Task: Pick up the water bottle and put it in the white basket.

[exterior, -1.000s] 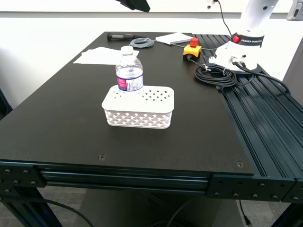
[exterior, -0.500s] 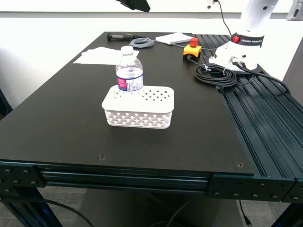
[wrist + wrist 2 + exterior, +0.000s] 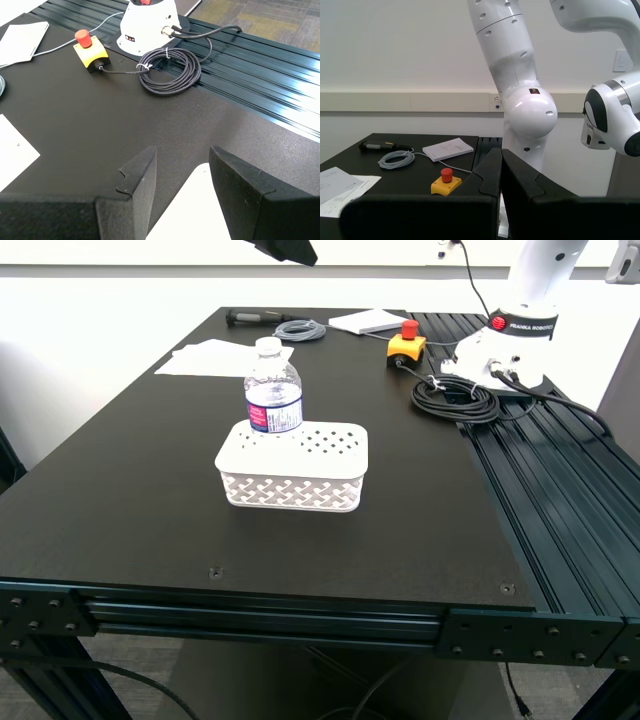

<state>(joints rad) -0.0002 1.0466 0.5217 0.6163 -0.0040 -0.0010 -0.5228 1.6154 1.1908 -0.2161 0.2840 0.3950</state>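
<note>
Standing upright on or in the white basket: the water bottle (image 3: 272,388), clear and ribbed, white cap, blue-and-white label, toward the far long side of the white basket (image 3: 293,466) as the exterior view shows it; whether inside or only on top, cannot tell.

White basket: low, rectangular, rounded corners, lattice sides, a flat face dotted with round holes uppermost; near the table's middle.

Beyond the basket, toward the table's far edge: white sheets of paper (image 3: 215,358), a coiled grey cable (image 3: 299,330), a dark handled tool (image 3: 255,316), a white booklet (image 3: 368,321).

Beyond the basket and toward the exterior view's right: yellow box with red button (image 3: 405,345), coil of black cable (image 3: 455,397), white base of another robot (image 3: 510,335) on the ribbed dark rails (image 3: 560,490).

My first gripper (image 3: 181,172): released, jaws set apart, nothing between them, hanging over the table with a white surface (image 3: 192,212) below the gap; button box and black coil ahead.

My second gripper (image 3: 500,172): clenched, fingertips meeting, holding nothing, held level and facing the other robot's white arm (image 3: 520,80), well apart from the basket.
</note>
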